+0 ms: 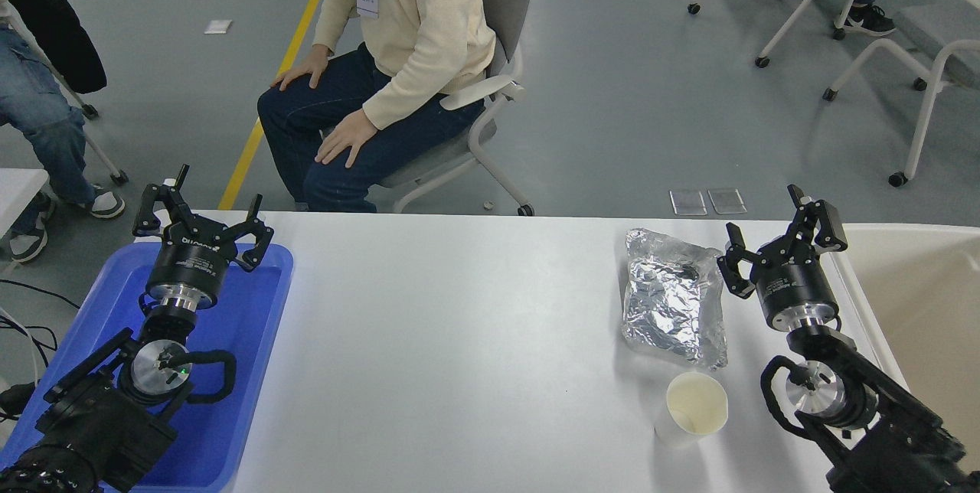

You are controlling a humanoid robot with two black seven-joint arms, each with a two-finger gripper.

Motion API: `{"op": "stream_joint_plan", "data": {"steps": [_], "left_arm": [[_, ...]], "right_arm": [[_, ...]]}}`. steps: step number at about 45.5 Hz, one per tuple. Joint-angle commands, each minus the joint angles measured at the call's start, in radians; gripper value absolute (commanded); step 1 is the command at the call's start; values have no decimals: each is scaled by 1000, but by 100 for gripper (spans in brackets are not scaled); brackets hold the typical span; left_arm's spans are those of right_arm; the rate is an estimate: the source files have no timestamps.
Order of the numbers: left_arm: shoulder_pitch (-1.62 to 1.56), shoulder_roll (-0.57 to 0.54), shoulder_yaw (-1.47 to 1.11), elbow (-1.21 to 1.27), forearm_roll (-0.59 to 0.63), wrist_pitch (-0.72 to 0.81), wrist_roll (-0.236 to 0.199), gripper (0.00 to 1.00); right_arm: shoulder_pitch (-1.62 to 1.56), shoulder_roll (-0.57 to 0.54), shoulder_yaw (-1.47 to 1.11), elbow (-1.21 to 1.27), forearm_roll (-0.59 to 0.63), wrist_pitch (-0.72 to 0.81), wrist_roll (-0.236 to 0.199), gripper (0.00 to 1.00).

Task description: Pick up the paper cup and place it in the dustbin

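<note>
I count 1 small white paper cup [691, 408] upright near the white table's [459, 324] front edge, just before 1 crinkled silver foil bag [674, 305]; 1 beige plastic dustbin [919, 279] right, 1 blue plastic tray [245, 370] left. My 2 black grippers, left [200, 221] and right [781, 236], hover empty, jaws apart. 1 seated person [398, 57] faces me across grey floor.
</note>
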Motion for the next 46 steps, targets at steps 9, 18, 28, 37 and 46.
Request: {"op": "stream_joint_plan", "data": {"steps": [9, 18, 28, 37, 46], "left_arm": [[-1, 2, 5, 0, 1, 0, -1, 100], [-1, 2, 3, 0, 1, 0, 1, 100], [-1, 2, 2, 0, 1, 0, 1, 100], [-1, 2, 2, 0, 1, 0, 1, 100], [-1, 2, 2, 0, 1, 0, -1, 100]], "right_arm": [[1, 0, 0, -1, 0, 0, 0, 100], [2, 1, 0, -3, 0, 0, 0, 100], [13, -2, 0, -9, 1, -4, -1, 100], [53, -16, -20, -11, 1, -17, -5, 100], [71, -48, -48, -17, 14, -15, -5, 100]]}}
